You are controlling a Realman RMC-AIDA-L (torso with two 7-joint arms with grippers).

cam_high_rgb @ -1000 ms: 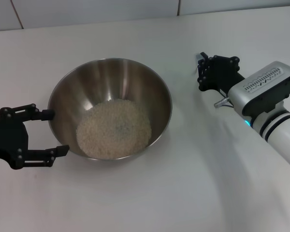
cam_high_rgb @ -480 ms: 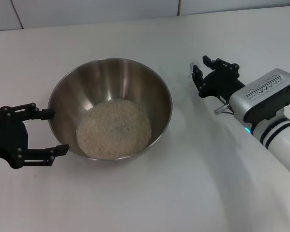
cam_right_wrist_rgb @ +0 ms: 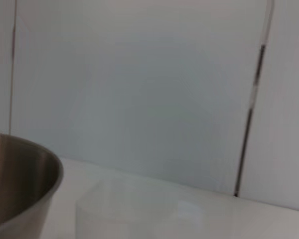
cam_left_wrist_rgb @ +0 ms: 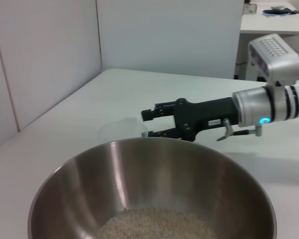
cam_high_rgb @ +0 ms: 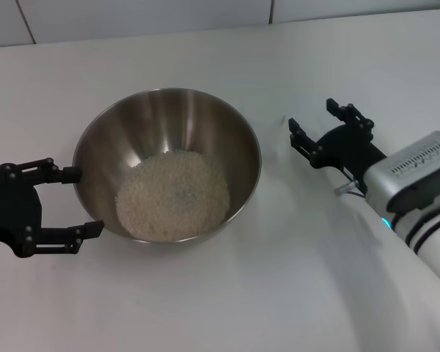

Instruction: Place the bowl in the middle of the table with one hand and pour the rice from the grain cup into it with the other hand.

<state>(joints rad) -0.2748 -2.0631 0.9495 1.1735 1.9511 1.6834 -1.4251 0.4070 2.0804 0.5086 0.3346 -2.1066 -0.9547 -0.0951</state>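
White counter (cam_high_rgb: 205,308) fills the head view. On it sits the bowl (cam_high_rgb: 103,139), mouth up, holding rice (cam_high_rgb: 172,194). Left pincer (cam_high_rgb: 77,202) spreads wide around its rim. Right pincer (cam_high_rgb: 312,125) is apart, empty. Left wrist view: grain cup (cam_left_wrist_rgb: 123,130) stands upright beside the right pincer (cam_left_wrist_rgb: 145,123).

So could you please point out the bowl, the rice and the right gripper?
bowl (cam_high_rgb: 169,110): head view, bare far inner wall.
rice (cam_high_rgb: 173,194): head view, middle of the heap.
right gripper (cam_high_rgb: 312,122): head view, between open fingertips.

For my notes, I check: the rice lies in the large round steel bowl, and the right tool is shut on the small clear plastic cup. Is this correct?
Not quite. The rice lies in the large round steel bowl, but the right tool is open and holds nothing, as the head view shows.
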